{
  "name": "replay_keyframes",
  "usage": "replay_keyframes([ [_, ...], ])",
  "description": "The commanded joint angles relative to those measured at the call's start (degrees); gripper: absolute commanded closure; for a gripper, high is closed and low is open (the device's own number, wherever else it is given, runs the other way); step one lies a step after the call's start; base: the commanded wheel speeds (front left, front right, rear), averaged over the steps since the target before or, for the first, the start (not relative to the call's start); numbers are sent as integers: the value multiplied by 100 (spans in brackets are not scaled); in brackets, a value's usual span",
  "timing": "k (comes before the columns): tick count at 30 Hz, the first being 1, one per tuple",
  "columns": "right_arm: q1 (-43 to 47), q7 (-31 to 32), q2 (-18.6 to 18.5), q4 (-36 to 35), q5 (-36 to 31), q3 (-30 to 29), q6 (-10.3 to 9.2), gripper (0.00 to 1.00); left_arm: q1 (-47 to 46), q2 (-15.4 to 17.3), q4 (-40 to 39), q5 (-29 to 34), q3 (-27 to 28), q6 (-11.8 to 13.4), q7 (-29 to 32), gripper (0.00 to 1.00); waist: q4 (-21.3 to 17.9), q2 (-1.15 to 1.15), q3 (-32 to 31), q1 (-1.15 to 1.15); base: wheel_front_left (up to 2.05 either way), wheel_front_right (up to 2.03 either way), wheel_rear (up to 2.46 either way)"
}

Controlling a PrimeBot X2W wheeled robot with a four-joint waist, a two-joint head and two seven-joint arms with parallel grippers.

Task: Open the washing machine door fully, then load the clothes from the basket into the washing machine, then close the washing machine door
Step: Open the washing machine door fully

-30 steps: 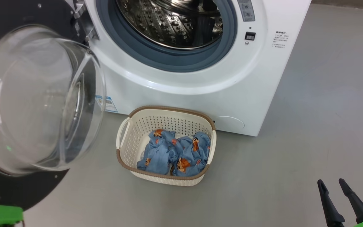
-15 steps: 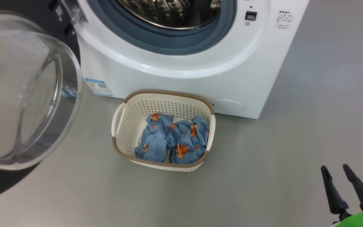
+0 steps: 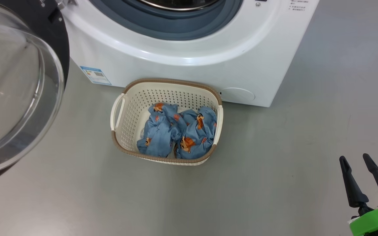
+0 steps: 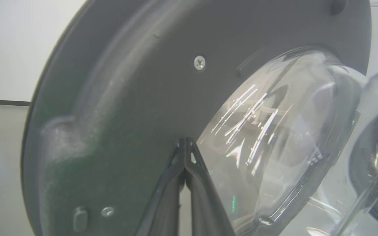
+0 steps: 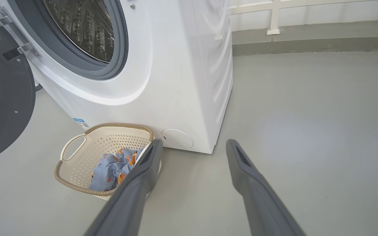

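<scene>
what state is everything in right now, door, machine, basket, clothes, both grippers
washing machine: mouth uncovered, visible part of drum empty
washing machine door: swung wide open
basket: upright, not emptied
clothes: bunched in the basket, not yet loaded
left gripper: shut on nothing, tips near the door's inner face
right gripper: open, empty, right of the basket

Glossy washing machine (image 3: 176, 65), perf. plastic basket (image 3: 128, 127), cloth clothes (image 3: 176, 132), clear-glass door (image 3: 8, 98).

The left fingers (image 4: 167, 193) press together; the right fingers (image 5: 139, 183) stand wide apart.
</scene>
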Motion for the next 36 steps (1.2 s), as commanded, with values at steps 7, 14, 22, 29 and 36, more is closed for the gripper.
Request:
replay_keyframes([
  [7,-146,-69,-217,-150,60,71,17,0,-330,588,201,182,296,-25,-29,100,7,0,181,0,0,0,0],
  [14,-202,-69,-258,-138,60,76,17,0,-493,713,396,335,317,-36,-29,100,10,0,198,0,0,0,0],
  [22,-115,-69,-154,-71,28,88,17,0,-179,329,111,449,205,-96,-29,100,18,0,-96,0,0,0,0],
  [29,-6,-69,-115,-12,26,170,17,0,501,-255,-475,401,-105,-182,-29,100,30,0,-424,0,0,0,0],
  [36,68,-69,-120,33,20,261,17,0,1239,-553,-993,54,-1003,-203,-29,100,-18,0,-708,0,0,0,0],
])
